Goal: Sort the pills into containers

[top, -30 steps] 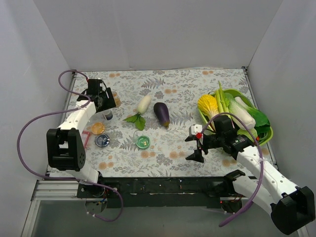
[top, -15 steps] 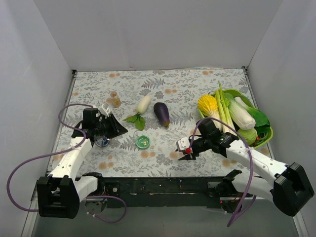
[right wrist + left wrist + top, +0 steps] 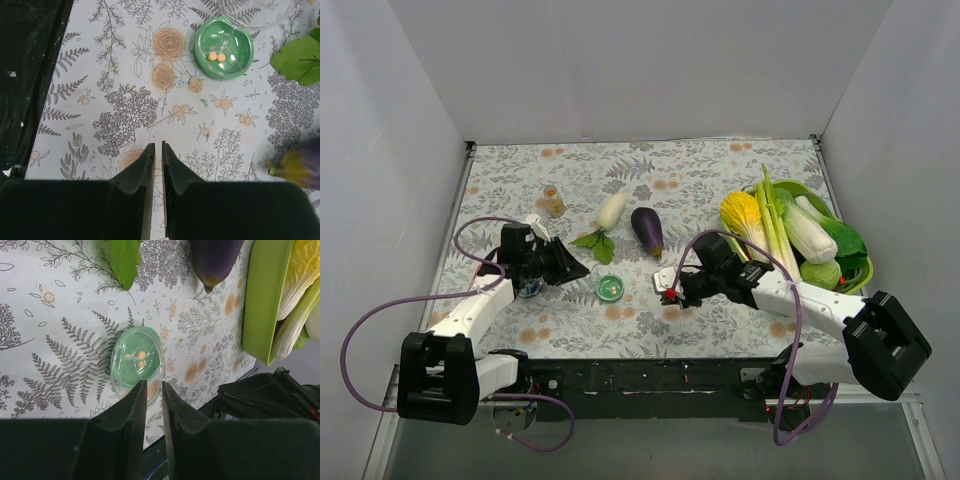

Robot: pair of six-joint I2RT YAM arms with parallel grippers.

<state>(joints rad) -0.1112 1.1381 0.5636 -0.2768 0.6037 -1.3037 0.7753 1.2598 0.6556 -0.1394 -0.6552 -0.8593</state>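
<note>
Toward near edge of table, left end effector hangs closed, empty, by green dish; open before picking.

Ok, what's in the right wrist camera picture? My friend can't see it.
A small green dish holding two orange pills sits on a flowery tablecloth. The right gripper, fingers nearly shut, shows at the bottom, and a green leaf pokes in at the right.

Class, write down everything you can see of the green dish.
The green dish is round, shallow and translucent, plastic by its look, with clear dividers inside. Two small orange pills lie side by side in it. It sits flat on the floral cloth, near a leaf, and nothing grips it.
</note>
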